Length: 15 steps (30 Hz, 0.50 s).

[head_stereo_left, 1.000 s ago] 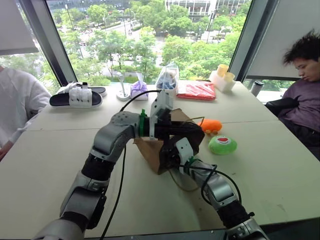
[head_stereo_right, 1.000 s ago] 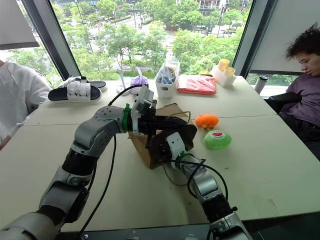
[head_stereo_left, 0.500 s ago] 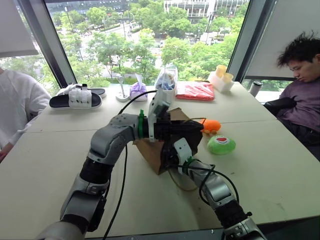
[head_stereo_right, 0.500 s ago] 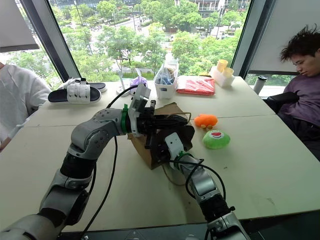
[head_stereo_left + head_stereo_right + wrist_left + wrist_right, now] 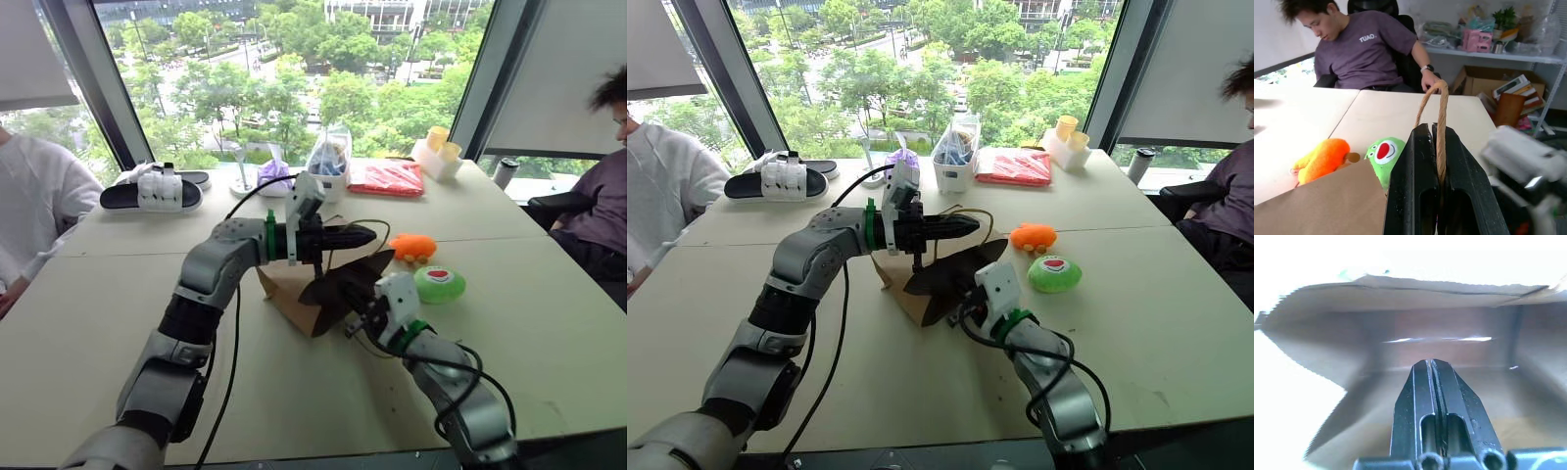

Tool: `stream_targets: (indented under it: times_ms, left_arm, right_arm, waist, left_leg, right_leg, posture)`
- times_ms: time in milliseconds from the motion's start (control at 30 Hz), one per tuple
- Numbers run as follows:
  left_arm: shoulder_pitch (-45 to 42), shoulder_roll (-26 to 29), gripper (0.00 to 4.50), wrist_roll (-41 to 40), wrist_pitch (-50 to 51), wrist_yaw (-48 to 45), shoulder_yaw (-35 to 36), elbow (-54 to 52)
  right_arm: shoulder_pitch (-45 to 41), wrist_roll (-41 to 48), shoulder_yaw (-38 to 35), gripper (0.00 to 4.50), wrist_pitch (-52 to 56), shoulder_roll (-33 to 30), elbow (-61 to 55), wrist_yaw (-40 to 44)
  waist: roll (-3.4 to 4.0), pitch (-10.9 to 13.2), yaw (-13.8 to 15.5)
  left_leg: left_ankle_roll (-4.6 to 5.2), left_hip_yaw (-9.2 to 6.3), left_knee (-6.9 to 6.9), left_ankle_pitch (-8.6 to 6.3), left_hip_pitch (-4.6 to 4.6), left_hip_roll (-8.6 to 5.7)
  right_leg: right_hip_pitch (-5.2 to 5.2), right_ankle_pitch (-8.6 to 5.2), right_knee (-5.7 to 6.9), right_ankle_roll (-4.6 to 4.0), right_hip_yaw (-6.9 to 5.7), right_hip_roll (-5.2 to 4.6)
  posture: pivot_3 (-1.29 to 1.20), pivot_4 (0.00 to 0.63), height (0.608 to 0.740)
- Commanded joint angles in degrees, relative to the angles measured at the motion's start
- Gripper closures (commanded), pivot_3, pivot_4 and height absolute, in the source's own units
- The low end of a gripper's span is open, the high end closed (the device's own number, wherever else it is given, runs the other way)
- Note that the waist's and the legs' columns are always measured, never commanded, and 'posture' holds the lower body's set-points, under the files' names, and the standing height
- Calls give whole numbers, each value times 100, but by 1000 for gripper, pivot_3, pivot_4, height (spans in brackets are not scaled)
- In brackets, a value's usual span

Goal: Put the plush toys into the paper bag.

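Both grippers are closed: the left gripper pinches a twine handle of the paper bag, the right gripper empty at its dark mouth. Just beyond lie the orange plush and green plush, with a seated person behind.

Plush toys lie right of the paper bag (both outside).

Bright window daylight, overexposed wrist views.
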Motion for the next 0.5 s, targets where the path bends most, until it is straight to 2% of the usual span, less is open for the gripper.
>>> stream_targets:
  times_ms: [33,133,233,300,367,467,500]
  left_arm:
    - [-172,-20,4456,53,-170,-40,65,64]
    - [-175,-29,4500,131,-243,-97,24,139]
    - [-152,-37,4500,180,-291,-134,7,175]
    - [-136,-54,4500,205,-314,-142,5,182]
    - [-147,-137,4500,99,-201,-42,89,69]
    - [-109,-171,4500,-12,-16,71,146,-191]
    - [-63,-169,4500,-15,22,119,154,-250]
  right_arm:
    - [75,983,-778,4500,591,12,-1135,-183]
    - [-112,1864,-1868,3606,873,110,-1335,-661]
    - [-323,2161,-2620,2123,882,91,-1086,-1112]
    - [-358,2103,-2833,1096,851,19,-900,-1294]
    - [-421,1393,-2776,119,828,-191,-291,-1682]
    - [-858,426,-2523,11,876,-475,851,-2378]
    - [-1001,286,-2356,11,871,-590,1151,-2310]
  waist:
    - [-4,2,-6]
    - [-5,3,7]
    - [-5,3,9]
    - [-5,3,8]
    - [-5,3,5]
    - [-4,4,-9]
    - [-4,4,-9]
  left_leg:
    - [2,1,1,-1,0,0]
    - [2,1,5,-1,1,2]
    - [4,2,4,-2,3,5]
    - [7,3,1,-4,3,5]
    - [7,4,-2,-4,3,5]
    - [10,16,1,-5,1,3]
    - [10,18,1,-5,1,1]
  right_leg:
    - [1,0,-1,0,0,0]
    - [4,0,0,-1,2,1]
    - [7,1,0,-2,1,1]
    - [4,0,0,-2,1,2]
    - [1,0,0,-2,2,2]
    - [0,0,-1,-2,4,0]
    - [-3,0,0,-2,7,-1]
  posture:
    - [0,150,740]
    - [0,150,740]
    - [0,150,740]
    - [0,150,740]
    - [0,150,740]
    - [0,150,740]
    - [0,150,740]
